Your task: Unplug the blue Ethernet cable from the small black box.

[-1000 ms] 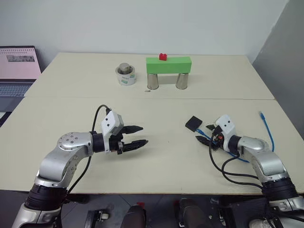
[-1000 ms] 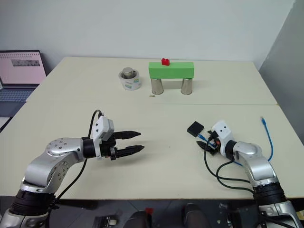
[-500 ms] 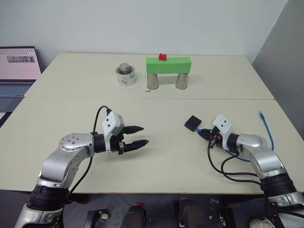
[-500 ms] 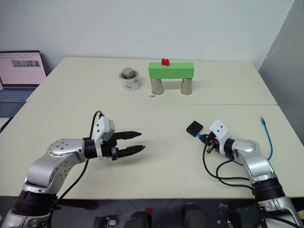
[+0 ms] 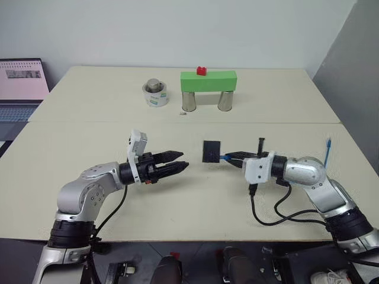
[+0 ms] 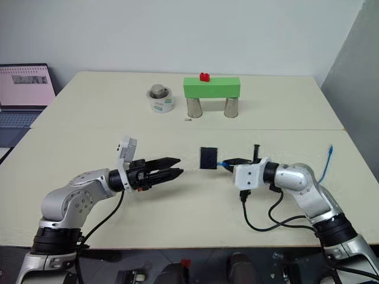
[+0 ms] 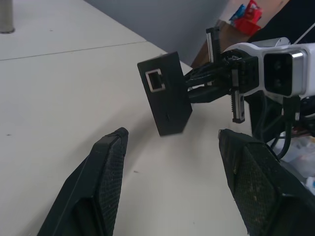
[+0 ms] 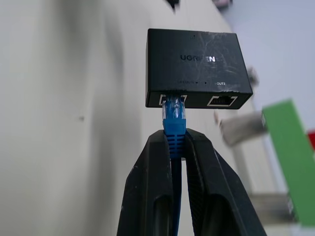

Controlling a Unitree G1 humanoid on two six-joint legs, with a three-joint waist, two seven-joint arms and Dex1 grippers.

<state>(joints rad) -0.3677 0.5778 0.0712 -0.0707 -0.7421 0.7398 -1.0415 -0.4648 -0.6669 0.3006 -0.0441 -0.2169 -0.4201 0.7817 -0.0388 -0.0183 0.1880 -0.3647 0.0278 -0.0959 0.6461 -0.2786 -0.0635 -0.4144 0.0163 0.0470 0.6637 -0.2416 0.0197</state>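
Lifting the small black box (image 5: 211,151) by the blue Ethernet cable (image 8: 174,120), your right gripper (image 5: 237,158) has clamped the plug; your left gripper (image 5: 176,165) gapes at nine o'clock, so brace it there.

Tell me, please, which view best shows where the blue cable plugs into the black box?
The right wrist view: the cable enters the left of two ports on the box, pinched by the right gripper. The left wrist view shows the box's opposite face; the eye views show it small, held above the table.
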